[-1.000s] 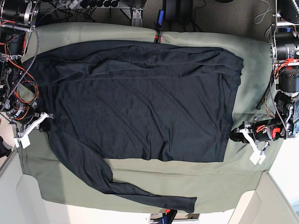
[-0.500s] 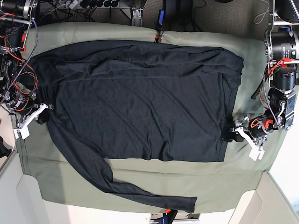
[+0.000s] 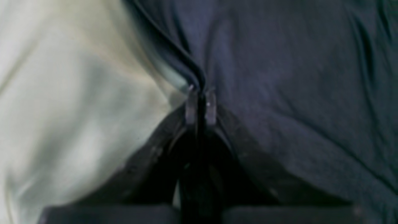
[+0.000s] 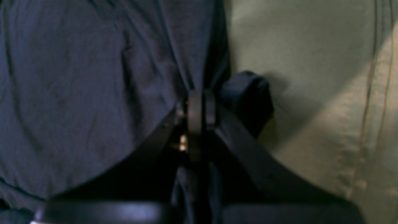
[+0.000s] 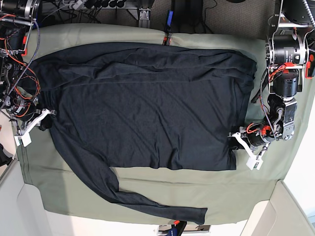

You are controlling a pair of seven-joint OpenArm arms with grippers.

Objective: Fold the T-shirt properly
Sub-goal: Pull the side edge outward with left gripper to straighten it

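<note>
The dark charcoal T-shirt [image 5: 147,108] lies spread on the olive-green table cloth [image 5: 172,189]. One long sleeve [image 5: 162,209] trails toward the front edge. My left gripper [image 5: 235,139], on the right of the base view, is shut on the shirt's side hem. The left wrist view shows its tips [image 3: 200,93] pinching a raised ridge of the fabric [image 3: 295,77]. My right gripper [image 5: 45,119], on the left of the base view, is shut on the opposite edge. The right wrist view shows its tips [image 4: 199,96] clamped on bunched fabric [image 4: 77,77].
Arm motors and red-black cables stand at the left [image 5: 15,59] and right [image 5: 285,54] table ends. A clamp [image 5: 167,37] holds the cloth at the far edge and another clamp [image 5: 174,226] at the front edge. Bare cloth shows in both wrist views [image 3: 62,93] [image 4: 311,62].
My left gripper has moved inward, to the left in the base view, closing on the shirt's side hem. My right gripper shifted slightly and then held still.
</note>
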